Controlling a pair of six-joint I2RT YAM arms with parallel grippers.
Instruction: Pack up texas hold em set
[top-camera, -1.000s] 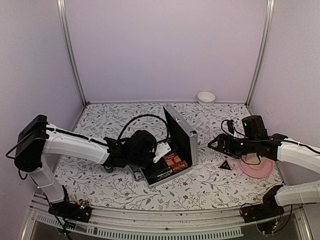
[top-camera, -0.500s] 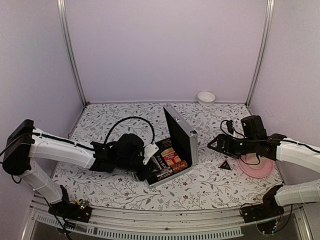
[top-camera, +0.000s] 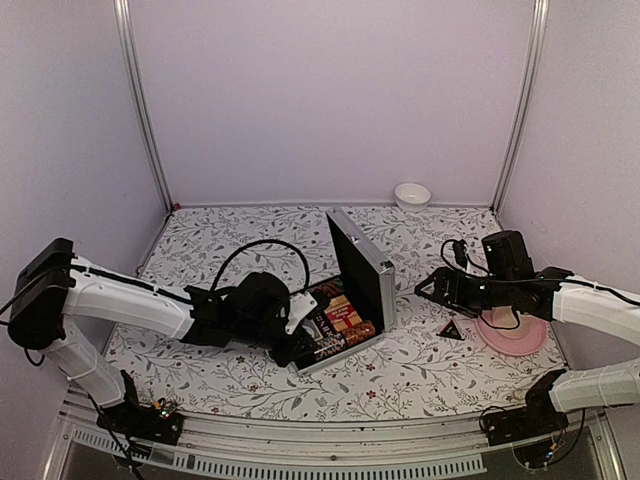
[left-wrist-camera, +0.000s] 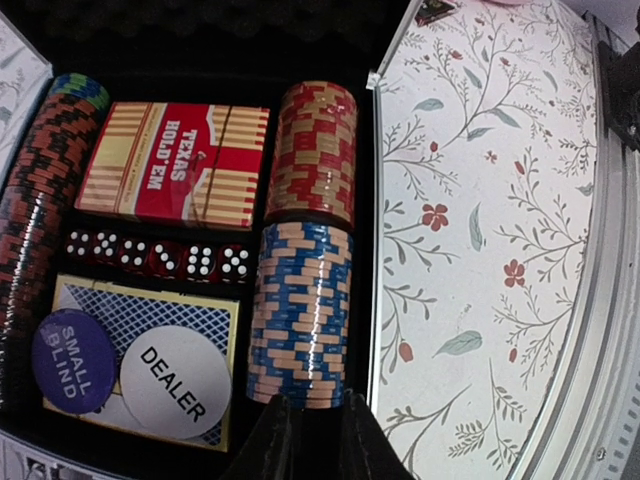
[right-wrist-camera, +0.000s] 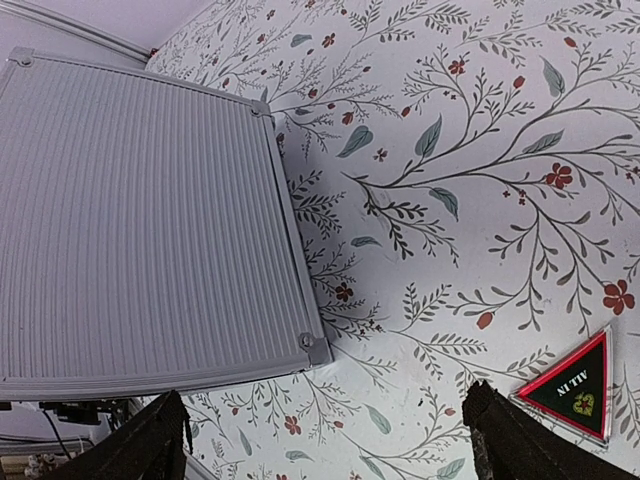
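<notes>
The silver briefcase (top-camera: 365, 270) stands open mid-table, lid upright. In the left wrist view its black tray (left-wrist-camera: 372, 200) holds a red deck (left-wrist-camera: 180, 165), a blue deck (left-wrist-camera: 140, 310) under a white DEALER button (left-wrist-camera: 175, 375) and a purple SMALL BLIND button (left-wrist-camera: 72, 347), a row of dice (left-wrist-camera: 160, 258), a red chip stack (left-wrist-camera: 315, 150), a blue chip stack (left-wrist-camera: 305, 315) and a dark chip row (left-wrist-camera: 35, 230). My left gripper (top-camera: 297, 345) (left-wrist-camera: 318, 440) sits at the blue stack's near end, jaws narrowly apart, empty. My right gripper (top-camera: 428, 288) (right-wrist-camera: 330, 440) is wide open beside the lid's ribbed back (right-wrist-camera: 140, 220).
A black and red triangular ALL IN marker (top-camera: 451, 330) (right-wrist-camera: 575, 390) lies on the floral cloth right of the case. A pink plate (top-camera: 512, 335) sits under the right arm. A small white bowl (top-camera: 412, 195) stands at the back wall.
My left arm has moved slightly to the left and stays at the case tray's near edge. The right arm has not moved.
</notes>
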